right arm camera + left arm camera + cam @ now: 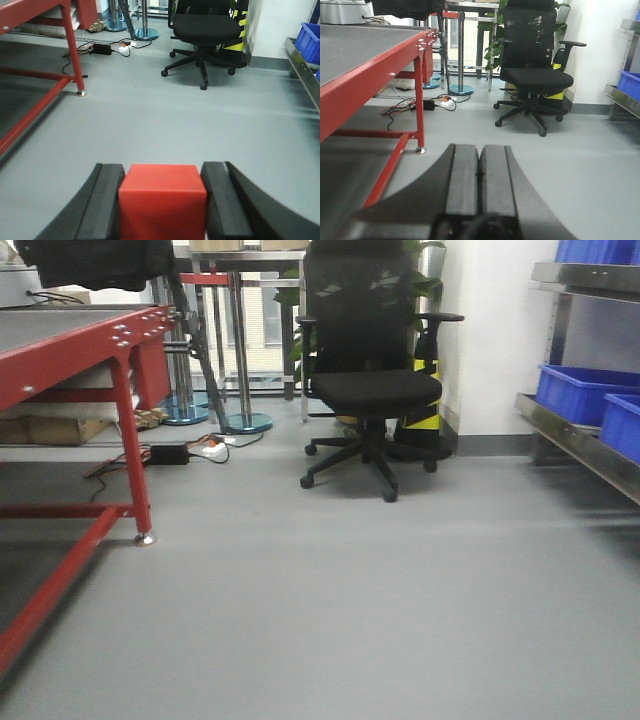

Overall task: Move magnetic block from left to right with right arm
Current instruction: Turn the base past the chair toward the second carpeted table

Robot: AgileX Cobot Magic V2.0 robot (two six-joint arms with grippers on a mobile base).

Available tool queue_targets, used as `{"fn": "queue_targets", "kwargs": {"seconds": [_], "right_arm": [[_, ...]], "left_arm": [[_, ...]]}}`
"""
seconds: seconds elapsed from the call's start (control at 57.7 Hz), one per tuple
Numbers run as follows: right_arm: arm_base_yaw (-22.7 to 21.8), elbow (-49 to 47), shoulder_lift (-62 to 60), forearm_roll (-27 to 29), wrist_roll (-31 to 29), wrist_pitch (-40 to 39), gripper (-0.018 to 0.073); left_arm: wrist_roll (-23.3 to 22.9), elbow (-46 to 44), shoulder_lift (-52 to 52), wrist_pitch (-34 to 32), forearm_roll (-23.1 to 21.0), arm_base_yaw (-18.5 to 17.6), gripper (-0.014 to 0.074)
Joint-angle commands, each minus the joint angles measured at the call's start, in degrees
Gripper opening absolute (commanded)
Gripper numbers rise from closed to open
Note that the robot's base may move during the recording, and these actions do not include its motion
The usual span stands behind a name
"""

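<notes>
A bright-red cube, the magnetic block (162, 200), fills the bottom middle of the right wrist view, with my right gripper (163, 172) shut on it and one black finger pressed to each side. It is held above grey floor. In the left wrist view my left gripper (480, 150) is shut, its two dark pads touching with nothing between them. Neither gripper nor the block appears in the front view.
A red-framed table (70, 340) stands at the left, its leg (75, 55) reaching the floor. A black office chair (372, 380) sits ahead in the middle. Cables and a power strip (205, 450) lie under the table's far end. Blue bins (585, 395) rest on metal shelving at the right.
</notes>
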Motion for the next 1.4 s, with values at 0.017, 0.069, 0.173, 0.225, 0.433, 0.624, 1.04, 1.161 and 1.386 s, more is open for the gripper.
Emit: {"fn": "queue_targets", "kwargs": {"seconds": [0.017, 0.069, 0.173, 0.225, 0.433, 0.624, 1.04, 1.161, 1.386], "right_arm": [[-0.32, -1.61, 0.58, -1.07, -0.46, -4.98, 0.0235], [-0.32, -1.61, 0.58, -1.07, -0.46, -4.98, 0.0235], [-0.32, -1.61, 0.58, -1.07, -0.46, -4.98, 0.0235], [-0.32, -1.61, 0.58, -1.07, -0.46, -4.98, 0.0235], [-0.32, -1.61, 0.58, -1.07, -0.46, -4.98, 0.0235], [-0.32, -1.61, 0.58, -1.07, -0.46, -4.98, 0.0235], [-0.32, -1.61, 0.58, -1.07, -0.46, -4.97, 0.0235], [-0.32, -1.61, 0.58, -1.07, -0.46, -4.97, 0.0235], [-0.32, -1.61, 0.58, -1.07, -0.46, -4.97, 0.0235]], "left_arm": [[-0.34, 0.45, -0.54, -4.83, -0.27, -0.01, -0.0126], [-0.34, 0.45, -0.54, -4.83, -0.27, -0.01, -0.0126], [-0.34, 0.45, -0.54, -4.83, -0.27, -0.01, -0.0126], [-0.34, 0.45, -0.54, -4.83, -0.27, -0.01, -0.0126], [-0.34, 0.45, -0.54, -4.83, -0.27, -0.01, -0.0126], [-0.34, 0.45, -0.54, -4.83, -0.27, -0.01, -0.0126], [-0.34, 0.45, -0.54, -4.83, -0.27, -0.01, -0.0126], [-0.34, 0.45, -0.54, -4.83, -0.27, -0.01, -0.0126], [-0.34, 0.45, -0.54, -4.83, -0.27, -0.01, -0.0126]]}}
